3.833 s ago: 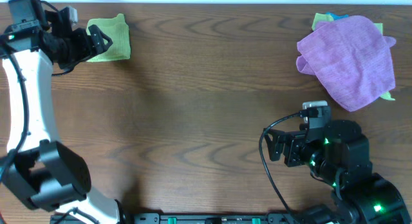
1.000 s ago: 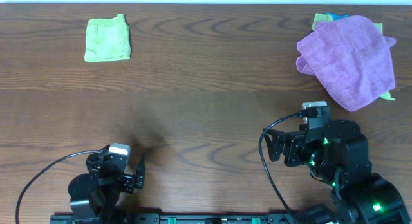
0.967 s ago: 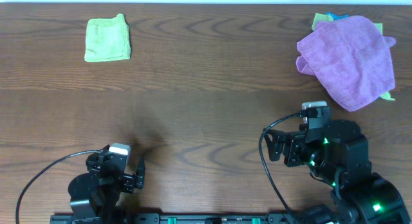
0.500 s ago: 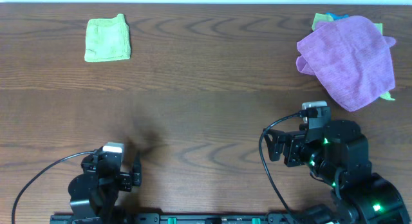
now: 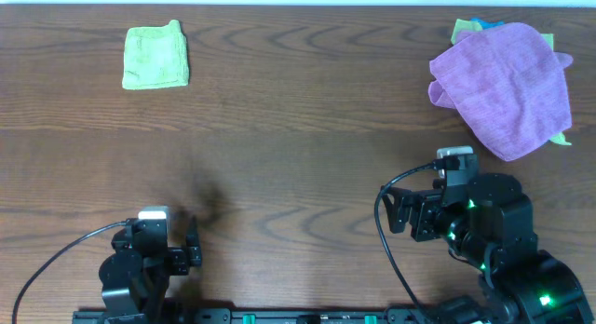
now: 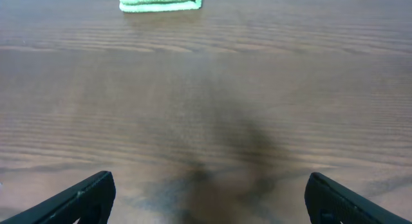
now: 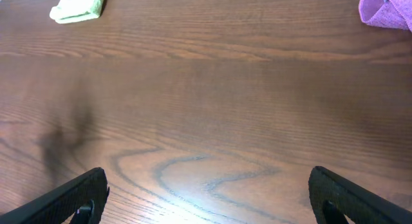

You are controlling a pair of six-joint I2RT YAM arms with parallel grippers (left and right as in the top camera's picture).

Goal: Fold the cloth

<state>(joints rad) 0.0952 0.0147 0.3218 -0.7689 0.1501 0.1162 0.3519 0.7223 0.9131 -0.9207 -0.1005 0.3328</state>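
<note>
Crumpled purple terry cloth (image 5: 503,82) heaps in the far right corner, nearest the right gripper (image 7: 207,176); it and the left gripper (image 6: 209,179) gape empty

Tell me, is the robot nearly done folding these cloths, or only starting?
Partly done, it seems. Done: the green cloth lies neatly folded at the far left. In hand: nothing; the left gripper and right gripper are both open and empty near the front edge. Left: the purple cloth sits crumpled at the far right, on top of other cloths.
</note>
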